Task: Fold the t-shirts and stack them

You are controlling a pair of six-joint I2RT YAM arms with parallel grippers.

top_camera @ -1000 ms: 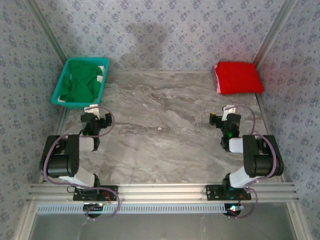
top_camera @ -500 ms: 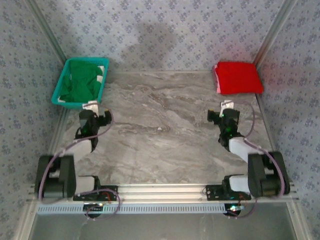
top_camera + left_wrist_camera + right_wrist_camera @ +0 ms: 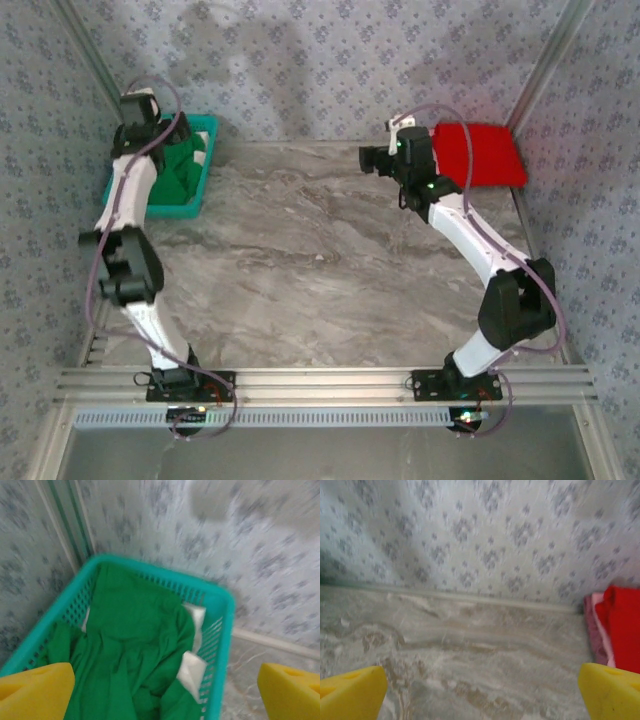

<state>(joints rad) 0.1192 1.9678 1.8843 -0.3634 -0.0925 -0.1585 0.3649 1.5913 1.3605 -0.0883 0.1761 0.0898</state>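
Both arms have stretched far: left gripper (image 3: 165, 690), spread wide, above crumpled green fabric t-shirt (image 3: 130, 645) in teal mesh plastic basket (image 3: 226, 611); right gripper (image 3: 482, 692), also spread, beside folded red t-shirt (image 3: 482, 155).

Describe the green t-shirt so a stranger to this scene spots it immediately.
In the far left corner of the marbled table sits a teal mesh basket. The green t-shirt lies crumpled inside it, beside something white. Unlike the red t-shirt, folded flat at the far right corner, it is bright green and unfolded.
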